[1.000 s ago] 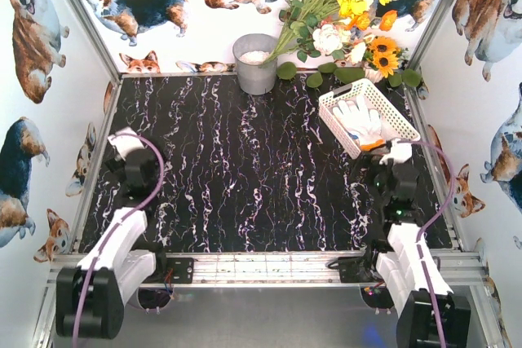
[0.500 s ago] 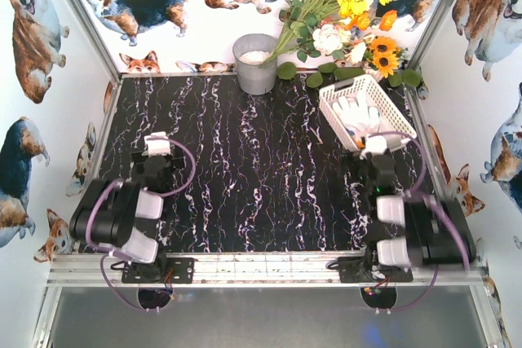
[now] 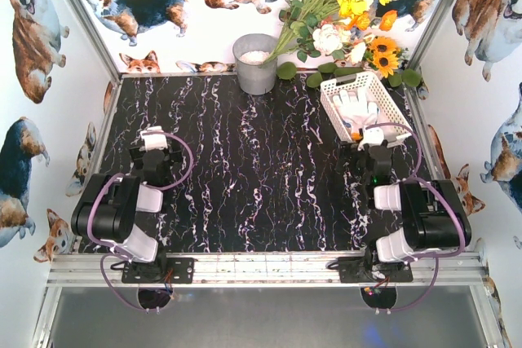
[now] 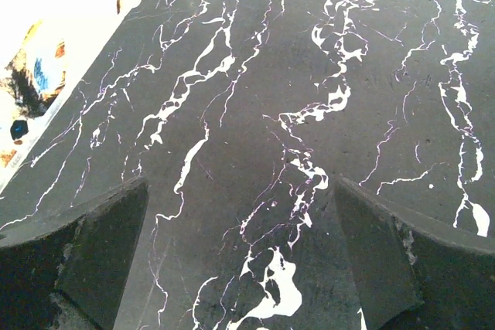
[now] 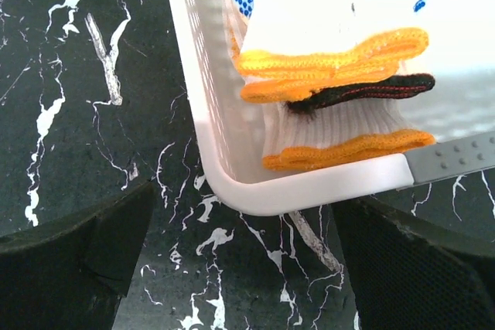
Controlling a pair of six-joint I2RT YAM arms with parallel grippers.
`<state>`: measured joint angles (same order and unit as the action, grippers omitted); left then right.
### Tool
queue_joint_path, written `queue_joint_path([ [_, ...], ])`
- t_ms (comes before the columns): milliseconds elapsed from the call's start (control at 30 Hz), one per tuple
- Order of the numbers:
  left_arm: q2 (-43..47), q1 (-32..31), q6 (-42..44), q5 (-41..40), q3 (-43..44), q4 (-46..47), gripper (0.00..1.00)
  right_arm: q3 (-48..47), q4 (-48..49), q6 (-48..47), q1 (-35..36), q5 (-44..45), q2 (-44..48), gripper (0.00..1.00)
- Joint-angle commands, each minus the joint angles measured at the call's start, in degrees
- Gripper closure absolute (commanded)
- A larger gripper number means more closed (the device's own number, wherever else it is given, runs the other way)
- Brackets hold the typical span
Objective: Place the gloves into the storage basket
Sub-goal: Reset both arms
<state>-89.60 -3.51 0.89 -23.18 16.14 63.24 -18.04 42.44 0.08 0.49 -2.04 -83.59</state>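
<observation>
1. Well, the gloves (image 3: 356, 109) lay stacked in the storage basket (image 3: 391, 103), far right on the table (image 3: 245, 160).
2. Right gripper (image 3: 373, 134) sat just beside its near corner, fingers spread, holding nothing; left gripper (image 3: 153, 138) was likewise spread.
3. No loose glove visible; probably done, so best to back straight off without nudging the basket.

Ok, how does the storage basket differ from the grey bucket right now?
The storage basket is white, rectangular and slotted; the grey bucket is round and solid-walled. The basket holds gloves, orange cuffs showing; the bucket holds something white that I cannot identify. The basket sits far right, the bucket mid-back. Both stand upright, tops open.
</observation>
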Motion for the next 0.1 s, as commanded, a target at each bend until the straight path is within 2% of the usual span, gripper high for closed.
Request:
queue_joint_path([
  [0, 0.25, 0.34, -0.71, -0.2, 0.55, 1.58, 0.01, -1.23, 4.89, -0.11, 0.0, 1.47, -0.01, 0.0],
  [67, 0.29, 0.34, -0.14, 1.15, 0.73, 1.17, 0.0, -1.14, 4.14, -0.33, -0.05, 1.16, 0.56, 0.0],
])
